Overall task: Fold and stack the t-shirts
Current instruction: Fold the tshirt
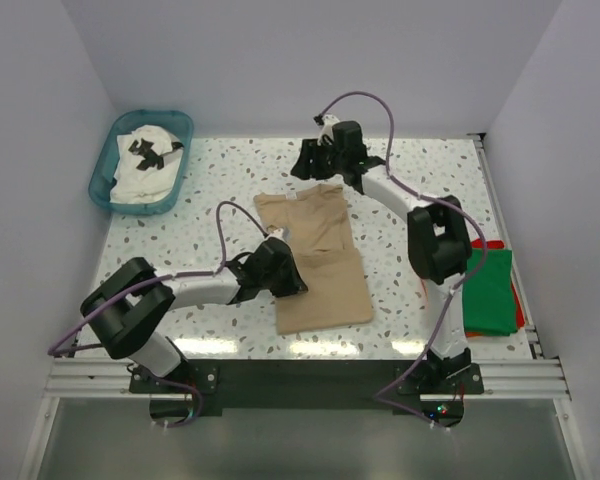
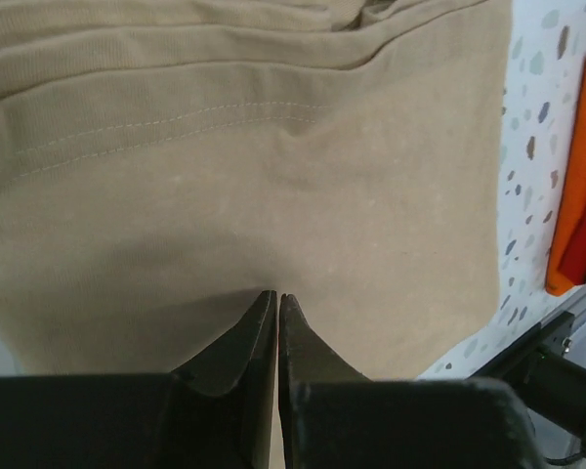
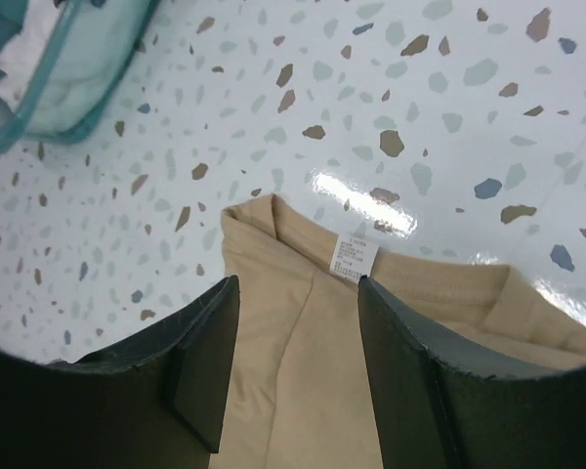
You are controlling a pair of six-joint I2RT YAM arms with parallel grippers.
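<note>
Left gripper [image 2: 277, 295] sits low over the tan shirt [image 2: 273, 176] at its left edge, jaws almost together with only a slit between. Shirt lies flat mid-table. Right gripper [image 3: 295, 293] is over the shirt's far edge, jaws apart, label [image 3: 355, 260] showing between them. Green shirt [image 1: 490, 295] right; white shirt [image 1: 145, 170] in basket [image 1: 108, 172], far left.

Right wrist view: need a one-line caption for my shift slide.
Right jaws open above the collar edge of the tan t-shirt, label showing; teal basket at upper left.
</note>
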